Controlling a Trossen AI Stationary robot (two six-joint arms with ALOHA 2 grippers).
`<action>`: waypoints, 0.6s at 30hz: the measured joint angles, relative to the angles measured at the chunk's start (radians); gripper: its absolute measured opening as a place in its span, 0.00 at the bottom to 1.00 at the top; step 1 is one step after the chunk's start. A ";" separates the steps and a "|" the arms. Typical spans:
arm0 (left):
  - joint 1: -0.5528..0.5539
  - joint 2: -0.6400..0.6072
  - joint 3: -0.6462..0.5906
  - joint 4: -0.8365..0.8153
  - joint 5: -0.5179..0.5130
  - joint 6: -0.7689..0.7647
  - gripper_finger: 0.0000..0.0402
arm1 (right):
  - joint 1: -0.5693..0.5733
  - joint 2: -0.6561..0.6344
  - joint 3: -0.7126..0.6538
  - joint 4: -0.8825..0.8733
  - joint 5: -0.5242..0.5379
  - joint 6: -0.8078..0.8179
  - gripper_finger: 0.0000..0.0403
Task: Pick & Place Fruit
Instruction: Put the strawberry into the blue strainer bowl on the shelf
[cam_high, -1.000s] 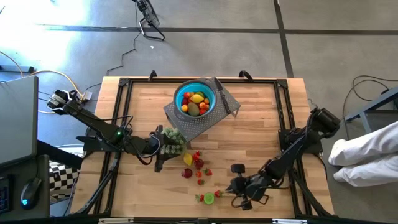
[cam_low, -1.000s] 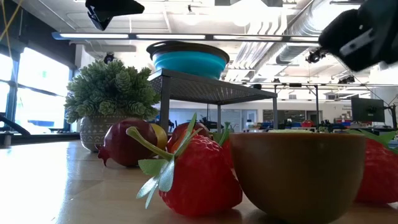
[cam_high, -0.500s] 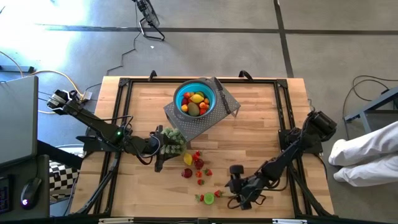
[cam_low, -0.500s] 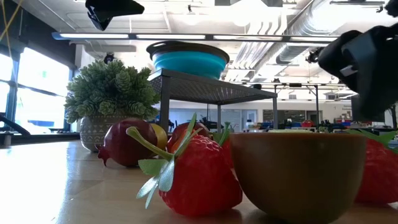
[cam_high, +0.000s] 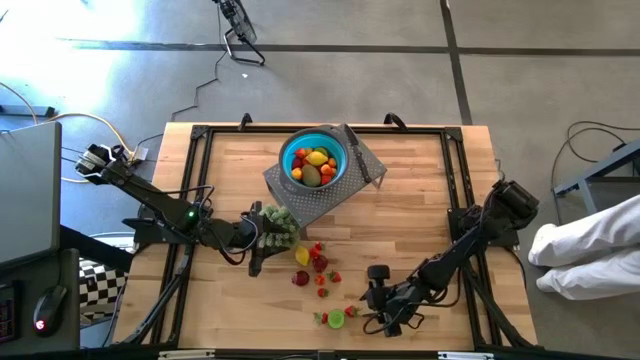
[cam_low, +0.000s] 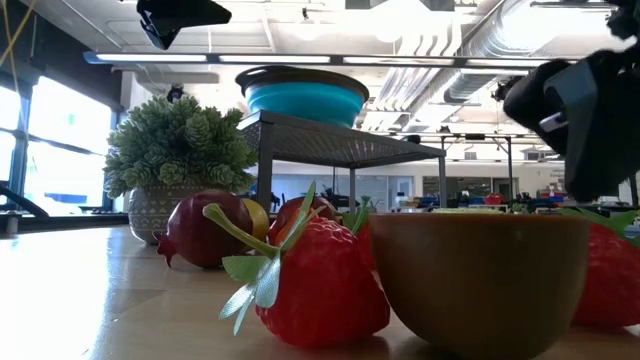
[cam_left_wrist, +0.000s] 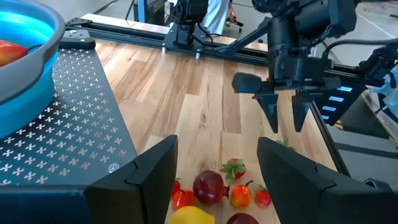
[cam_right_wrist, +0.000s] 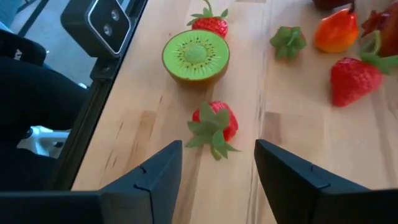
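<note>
Several fruit (cam_high: 318, 262) lie loose on the table (cam_high: 420, 190) around 6 o'clock of the bowl (cam_high: 313, 157), and my right gripper (cam_high: 378, 306), jaws parted and empty, hangs over a strawberry (cam_right_wrist: 213, 124) near the front edge, presumably to straddle it, with bare wood toward 3 o'clock; my left gripper (cam_left_wrist: 214, 174) waits open by the plant (cam_high: 278, 226).

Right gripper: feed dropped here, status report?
Right gripper open above small red strawberry. Left gripper open, idle by potted plant. Nothing blocking.
</note>
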 joint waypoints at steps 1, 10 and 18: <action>0.000 0.000 0.000 0.000 0.000 0.000 0.54 | 0.000 0.014 0.000 0.018 -0.003 0.000 0.48; 0.000 0.000 0.000 -0.001 0.001 0.000 0.54 | 0.000 0.066 -0.001 0.068 -0.023 0.004 0.48; 0.000 0.000 0.000 -0.016 0.001 -0.001 0.54 | 0.000 0.066 -0.001 0.067 -0.020 0.004 0.43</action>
